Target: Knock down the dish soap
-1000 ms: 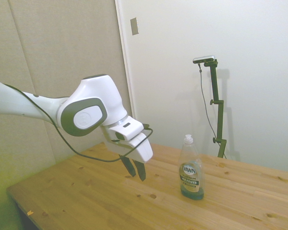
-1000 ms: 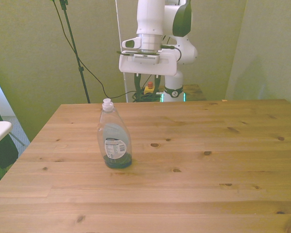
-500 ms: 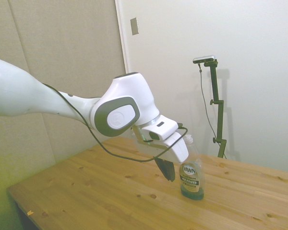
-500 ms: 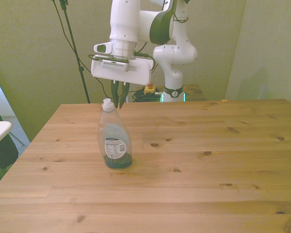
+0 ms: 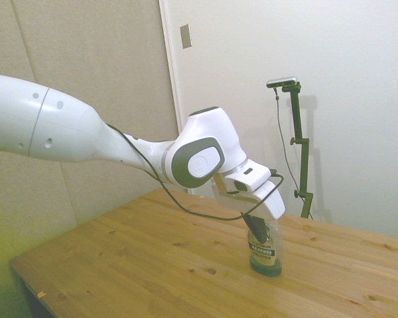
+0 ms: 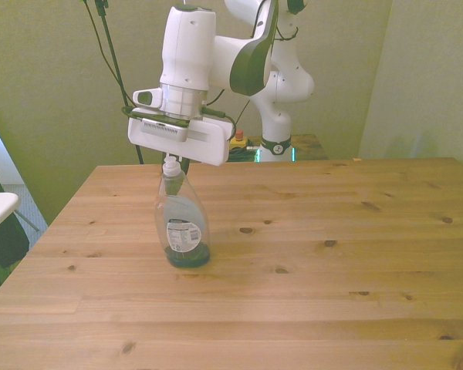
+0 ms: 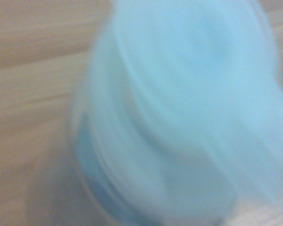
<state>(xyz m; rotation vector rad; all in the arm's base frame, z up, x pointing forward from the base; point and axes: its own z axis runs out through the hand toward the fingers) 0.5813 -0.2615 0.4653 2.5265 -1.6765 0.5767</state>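
Side view first: your dish soap [image 5: 265, 246] stands upright on the worktop [image 5: 152, 265], with the hand [image 5: 257, 228] right at its upper half, dark fingers [image 5: 256, 227] overlapping the bottle's shoulder. Contact or a small gap, can't tell. Hand clenched: the fingers read as one dark shape here.

Front view: bottle [image 6: 182, 223] sits toward the front view's left, well in from the worktop's [image 6: 332, 308] edges. Bare wood all round it, widest to the front view's right and on the near side. The hand's body comes low here, so the cap [image 6: 170, 163] just shows beneath it.

Wrist view is no help to you: one blurred pale-blue mass [image 7: 179, 117] fills it, wood grain [image 7: 33, 94] at the margin.
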